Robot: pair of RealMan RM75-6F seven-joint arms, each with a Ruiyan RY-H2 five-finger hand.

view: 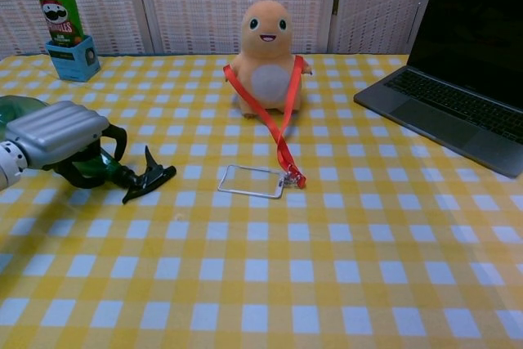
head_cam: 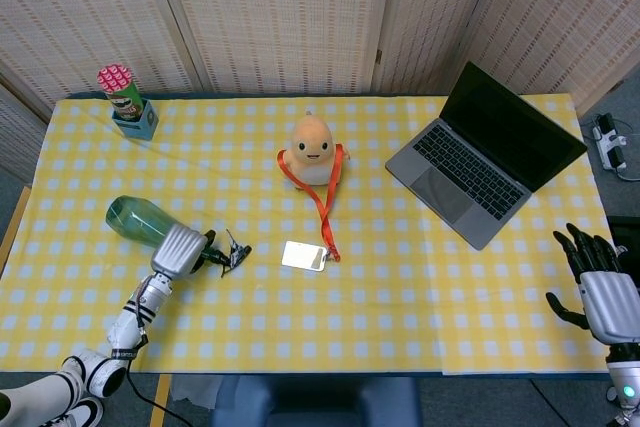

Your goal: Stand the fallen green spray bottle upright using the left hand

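Observation:
The green spray bottle (head_cam: 138, 221) lies on its side at the left of the yellow checked table, its black trigger nozzle (view: 147, 180) pointing right. My left hand (head_cam: 181, 248) covers the bottle's neck end, fingers curled around it; in the chest view the left hand (view: 59, 133) hides most of the bottle (view: 15, 107). My right hand (head_cam: 600, 292) hangs off the table's right edge, fingers spread and holding nothing; the chest view does not show it.
An orange plush toy (head_cam: 313, 147) with a red lanyard and a clear card holder (head_cam: 304, 255) sits mid-table. An open laptop (head_cam: 482, 154) stands at the right. A Pringles can in a blue box (head_cam: 128, 102) occupies the far left corner.

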